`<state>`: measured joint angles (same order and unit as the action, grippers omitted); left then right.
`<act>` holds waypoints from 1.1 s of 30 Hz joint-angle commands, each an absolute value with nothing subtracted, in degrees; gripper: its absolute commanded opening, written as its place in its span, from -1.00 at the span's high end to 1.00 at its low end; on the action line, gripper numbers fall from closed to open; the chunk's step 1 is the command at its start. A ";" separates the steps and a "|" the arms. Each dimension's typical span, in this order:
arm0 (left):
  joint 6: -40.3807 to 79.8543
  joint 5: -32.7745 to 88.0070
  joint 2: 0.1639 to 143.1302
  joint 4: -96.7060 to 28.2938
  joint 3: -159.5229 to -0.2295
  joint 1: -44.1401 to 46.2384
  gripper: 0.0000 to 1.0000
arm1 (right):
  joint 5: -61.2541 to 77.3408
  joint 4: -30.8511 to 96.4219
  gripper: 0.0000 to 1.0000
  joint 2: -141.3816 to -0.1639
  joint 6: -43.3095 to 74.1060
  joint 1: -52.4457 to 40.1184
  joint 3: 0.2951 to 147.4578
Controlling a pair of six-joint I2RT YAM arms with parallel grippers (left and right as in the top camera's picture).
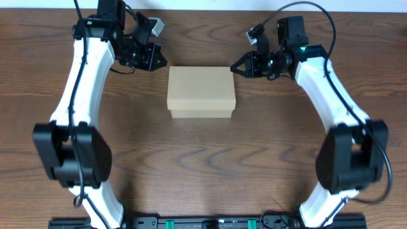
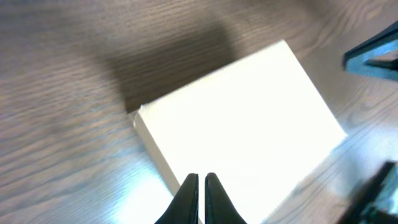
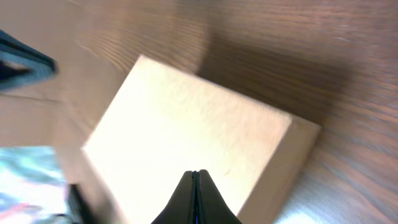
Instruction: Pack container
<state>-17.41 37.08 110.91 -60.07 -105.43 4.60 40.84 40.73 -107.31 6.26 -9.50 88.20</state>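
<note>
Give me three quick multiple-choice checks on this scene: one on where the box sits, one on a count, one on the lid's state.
1. Where is the container?
A) mid-table, flanked by both end effectors
B) left of both end effectors
C) at the table's near edge

2. How many boxes are on the table?
A) one
B) two
C) three

3. The container's lid is:
A) standing open
B) closed flat
C) torn off

Answers:
1 A: in the overhead view the left end effector and the right end effector sit off its far corners.
2 A: only one tan box shows.
3 B: its top is flat and unbroken in every view.
</note>
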 commanded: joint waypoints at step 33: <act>-11.53 26.28 97.82 -56.36 -88.01 12.78 0.88 | 23.44 49.15 0.98 -97.49 1.19 -17.06 85.21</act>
